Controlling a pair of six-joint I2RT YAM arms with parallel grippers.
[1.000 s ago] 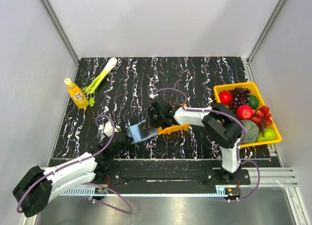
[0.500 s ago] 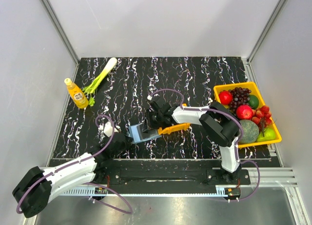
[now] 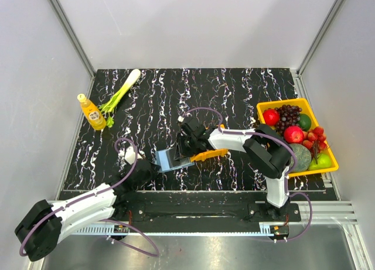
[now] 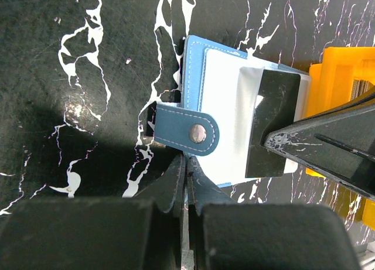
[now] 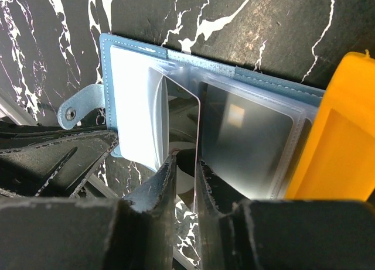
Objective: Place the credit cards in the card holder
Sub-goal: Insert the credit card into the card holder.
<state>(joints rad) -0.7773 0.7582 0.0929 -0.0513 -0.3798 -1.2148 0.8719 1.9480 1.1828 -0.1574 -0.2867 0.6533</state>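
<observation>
The blue card holder (image 3: 167, 159) (image 4: 202, 71) (image 5: 105, 65) lies open at the table's front middle, its clear sleeves showing. One dark credit card (image 5: 246, 147) sits in a sleeve. A second card (image 5: 199, 126) stands edge-on at the sleeve's mouth, between the fingers of my right gripper (image 5: 186, 161) (image 3: 179, 154). Those jaws stand slightly open, with a gap on the card's left. My left gripper (image 4: 187, 160) (image 3: 154, 166) is shut on the holder's near edge, just under its snap strap (image 4: 190, 131).
A small orange tray (image 3: 212, 154) (image 5: 343, 135) touches the holder's right side. A yellow fruit bin (image 3: 262, 108) stands at the right. At the back left are a yellow bottle (image 3: 92, 112) and a leek (image 3: 120, 93).
My right gripper's jaws have parted from shut to slightly open around the card. The holder's raised flap has settled lower. The left arm has not moved.
</observation>
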